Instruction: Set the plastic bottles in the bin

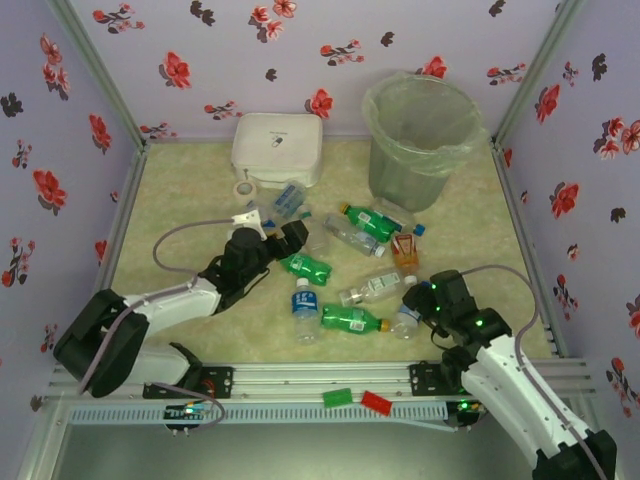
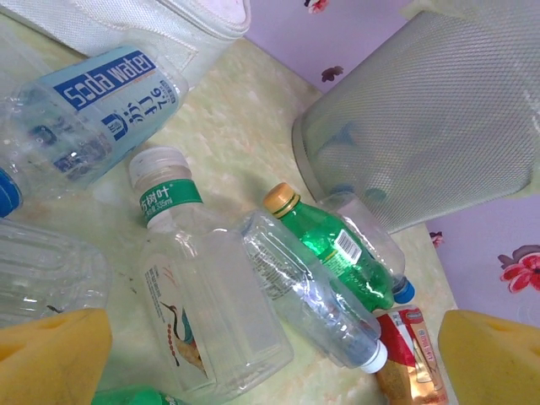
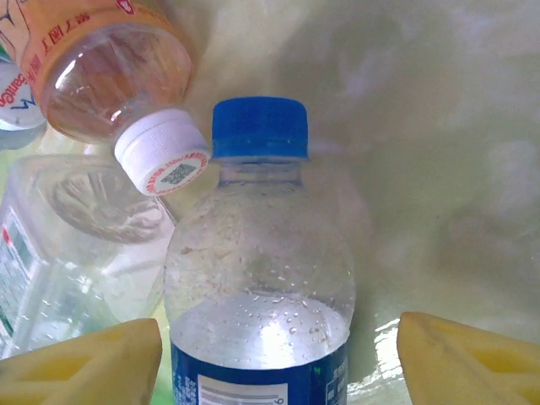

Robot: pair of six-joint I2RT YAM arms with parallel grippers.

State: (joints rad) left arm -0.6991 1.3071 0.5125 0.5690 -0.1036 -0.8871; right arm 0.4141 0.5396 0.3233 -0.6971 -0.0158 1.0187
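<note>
Seen from the top camera, the bin (image 1: 405, 185) stood at the far right of the worktop (image 1: 180, 210), a white box (image 1: 278, 148) stood to its left, and a tape roll (image 1: 243, 189) lay just on the near side of that box. The plastic bottles (image 1: 350, 320) lay scattered over the middle of the worktop (green ones mixed among clear ones), with others already in the bin. The left gripper (image 1: 292, 236) reached in from the near left over the left part of the scatter, and the right gripper (image 1: 408, 305) sat at its near right end. In the left wrist view, that gripper's yellow fingers (image 2: 51, 359) stood spread wide with nothing pinched. Past them lay a clear bottle (image 2: 198, 291) with a green neck band and a green bottle (image 2: 337, 245) with a yellow cap, the bin's wall behind them. In the right wrist view, the fingers (image 3: 464, 359) straddled a blue-capped bottle (image 3: 257, 278). One finger was just beside it and the other stood apart with bare worktop between, so the gripper was spread around the bottle rather than pinching it.
</note>
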